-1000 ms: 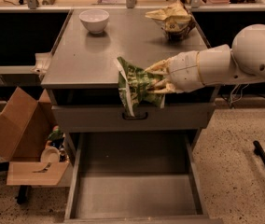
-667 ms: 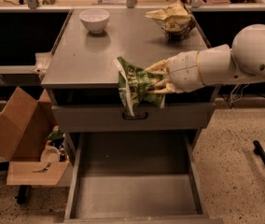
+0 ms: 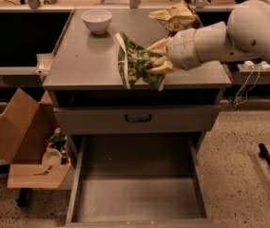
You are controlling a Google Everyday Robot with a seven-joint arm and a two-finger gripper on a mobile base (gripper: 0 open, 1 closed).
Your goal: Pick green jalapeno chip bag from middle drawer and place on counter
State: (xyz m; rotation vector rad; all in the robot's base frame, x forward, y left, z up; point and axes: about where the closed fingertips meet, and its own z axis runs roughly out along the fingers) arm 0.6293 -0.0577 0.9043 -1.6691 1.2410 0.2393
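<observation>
While the gripper (image 3: 158, 61) pinches the green jalapeno chip bag (image 3: 134, 66) by its right side, the bag extends from the claw toward 9 o'clock, upright over the front edge of the counter (image 3: 80, 61). At 6 o'clock from the bag, the middle drawer (image 3: 137, 196) stands open.

Green chip bag (image 3: 134, 64), grey worktop (image 3: 78, 65)
Green-and-white chip bag clasped by the tan end effector (image 3: 157, 61) at its 3 o'clock; white bowl (image 3: 96, 19) at the worktop's 11 o'clock.
</observation>
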